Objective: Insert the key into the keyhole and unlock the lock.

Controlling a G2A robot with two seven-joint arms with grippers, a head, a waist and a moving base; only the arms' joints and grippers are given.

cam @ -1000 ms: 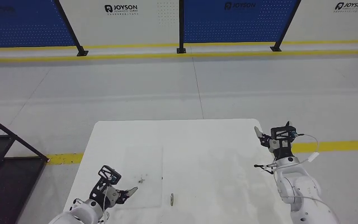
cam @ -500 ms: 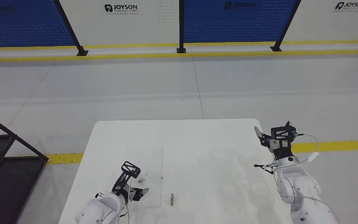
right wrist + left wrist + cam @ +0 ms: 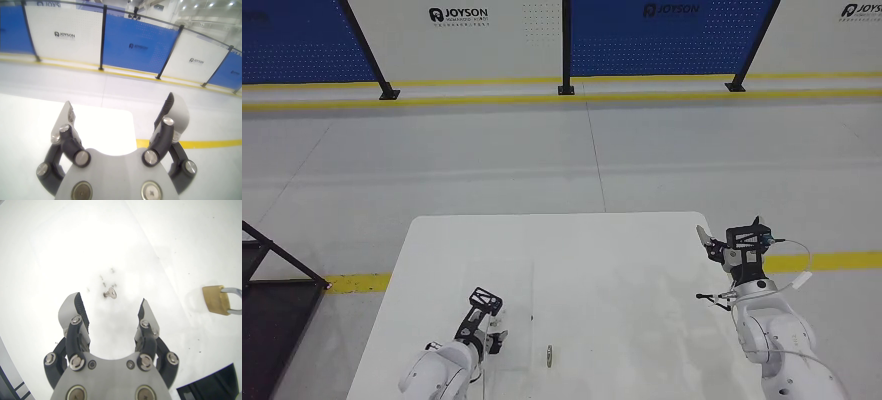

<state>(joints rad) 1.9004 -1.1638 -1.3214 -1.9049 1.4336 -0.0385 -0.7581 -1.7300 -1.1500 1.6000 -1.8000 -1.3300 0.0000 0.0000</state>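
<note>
1. Barrier panels point(image 3: 672, 40) close off the floor at 12 o'clock, beyond the desk point(image 3: 592, 250).

2. The right gripper point(image 3: 119, 98) hangs at the desk's 3 o'clock edge, fingers spread and holding nothing.

3. The left gripper point(image 3: 110, 297) hangs low over the desk at about 7 o'clock. Its fingers point(image 3: 81, 308) are spread wide, and the key stands on the desk between and just beyond the tips, untouched.

4. The brass padlock point(image 3: 216, 300) stands upright on the desk near 6 o'clock, beside the left gripper on its 3 o'clock side in the top view. It is apart from the key. The steel shackle point(image 3: 233, 291) appears closed. Expect a dense, rigid, smooth-sided body that will slide unless held, so grip across the flat faces.

5. The key point(image 3: 111, 293) is small, thin, stiff, light metal standing upright, blade down and bow up. Pinch the round bow and leave the blade free for insertion.

6. Markings: the barrier panels carry printed logos. No legible writing can be made out on the padlock or the key.
</note>
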